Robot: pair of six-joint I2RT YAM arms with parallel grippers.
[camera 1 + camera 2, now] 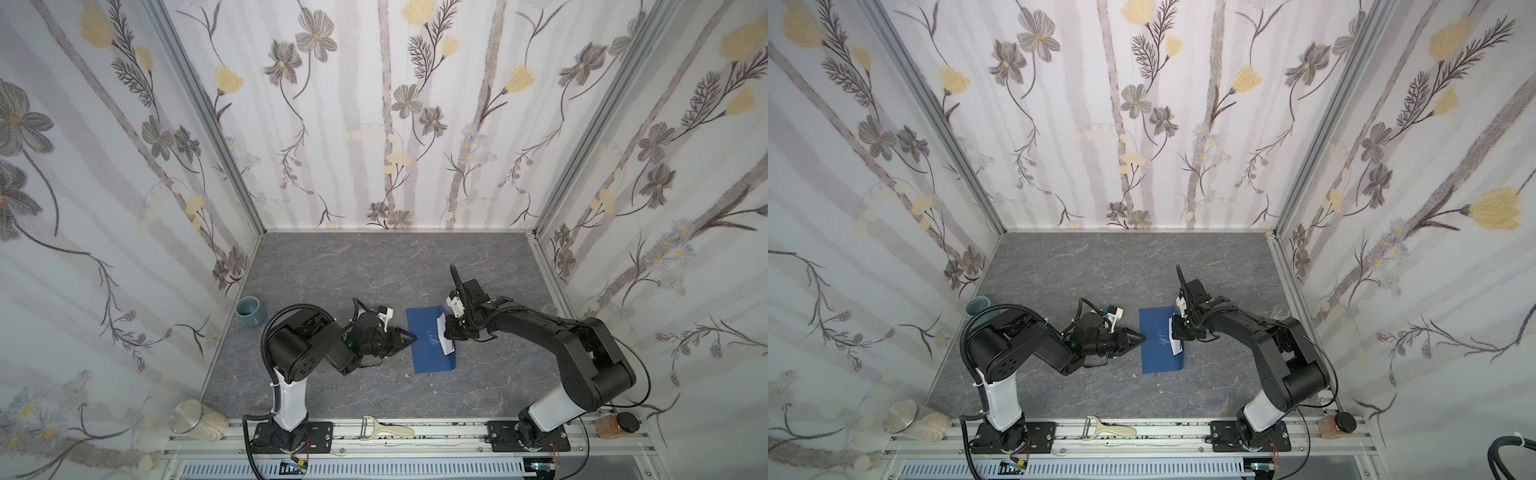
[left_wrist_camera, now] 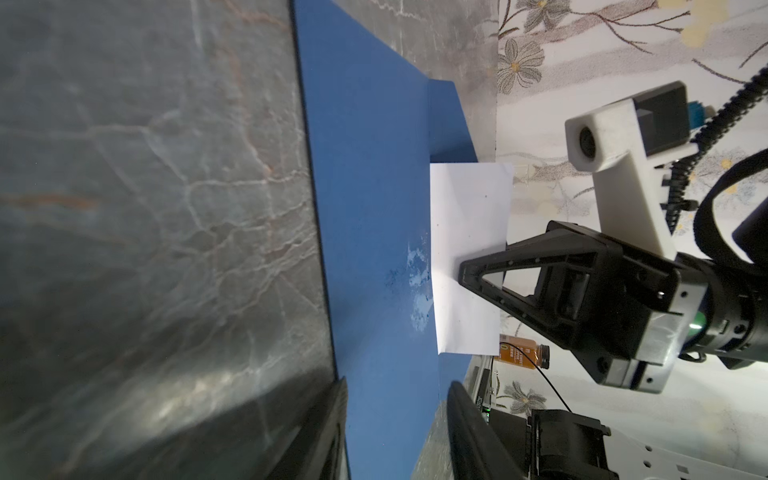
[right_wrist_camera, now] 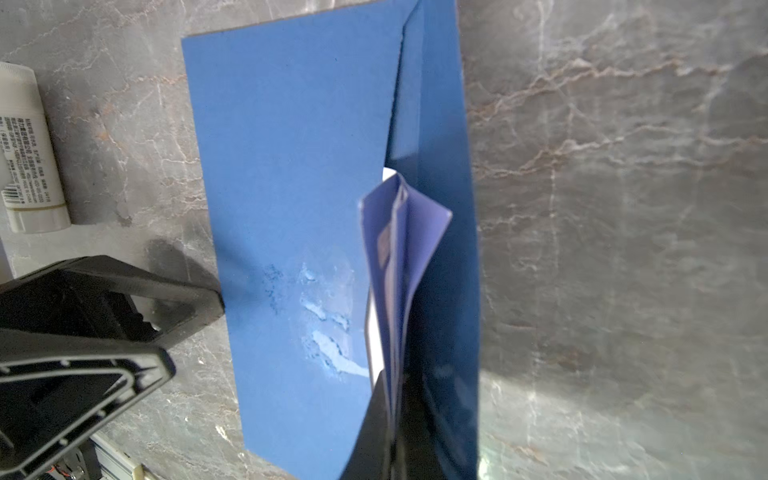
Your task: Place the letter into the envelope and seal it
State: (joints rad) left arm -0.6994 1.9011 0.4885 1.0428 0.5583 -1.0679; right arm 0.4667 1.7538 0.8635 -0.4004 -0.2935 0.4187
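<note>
Desk (image 1: 332,270): grey marble
Envelope (image 1: 428,353): flat, flap open
Right jaws: clamped on folded letter (image 1: 447,348)
Left jaws: apart, at Envelope edge

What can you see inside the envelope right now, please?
The folded white letter, pinched by the right hand, stands with one edge in the mouth of the envelope. How far it reaches inside is hidden by the blue front panel.

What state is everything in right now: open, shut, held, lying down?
envelope: lying flat, flap open
letter: folded, one edge in the envelope's mouth
right gripper: shut on the letter
left gripper: open, at the envelope's edge
glue stick: lying on its side
cup: upright
</note>
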